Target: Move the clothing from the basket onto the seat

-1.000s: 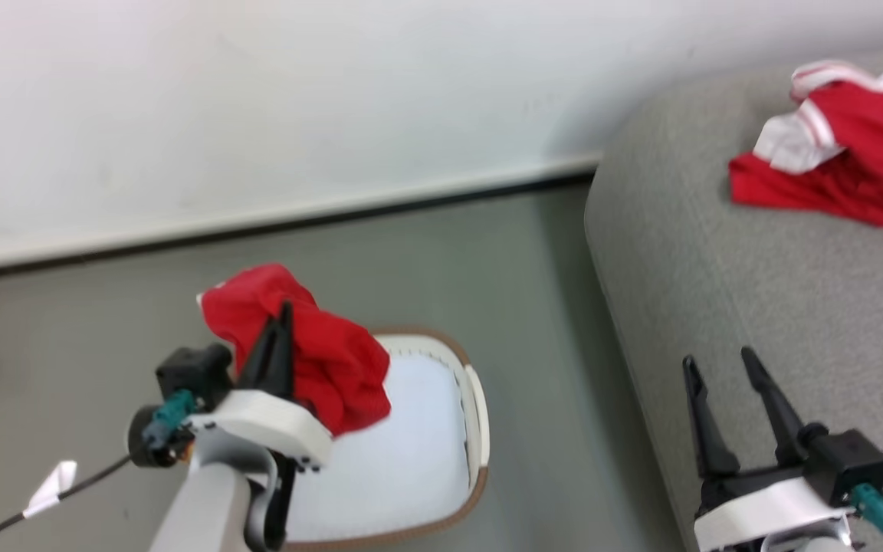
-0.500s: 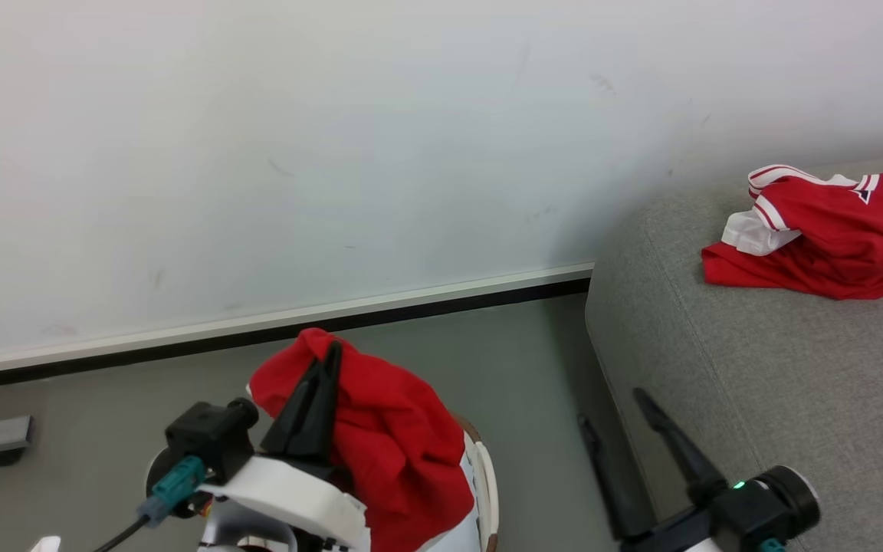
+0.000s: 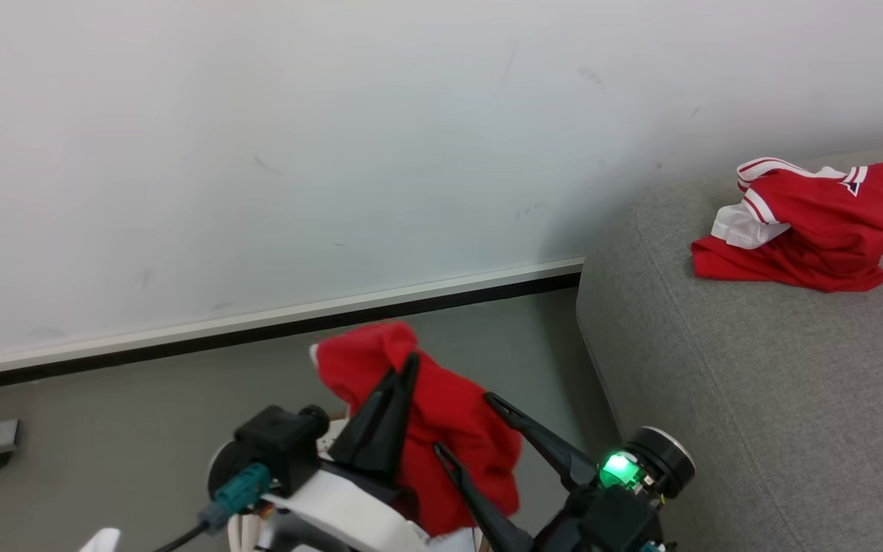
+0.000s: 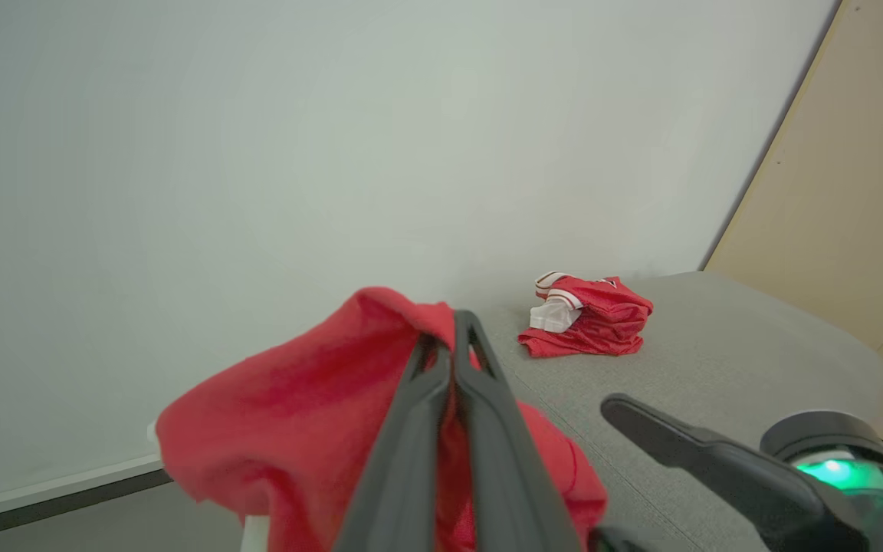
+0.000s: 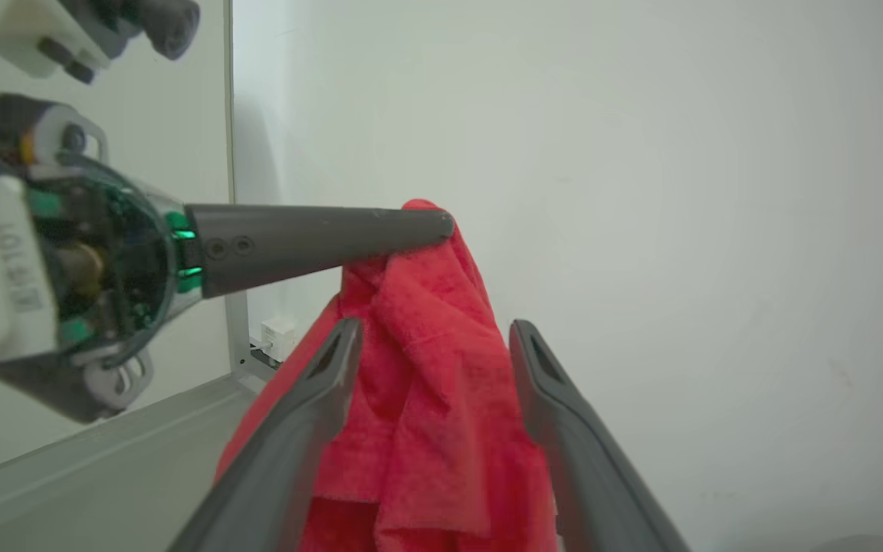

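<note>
The left pincer (image 3: pixel 409 362) is clamped shut on a top fold of the plain red garment (image 3: pixel 357 360), which hangs limp near the seat (image 3: pixel 756 383). The right pincer (image 3: pixel 463 422) gapes wide just beside it, gripping nothing. Soft and light, the cloth likely wants a pinch on a bunched fold.

Since a second ago the left gripper (image 3: pixel 411 359) carries the plain red garment (image 3: pixel 449 410) higher and nearer the seat (image 3: pixel 756 368), and the right gripper (image 3: pixel 463 422) swings in, spread fingers now framing it.
</note>
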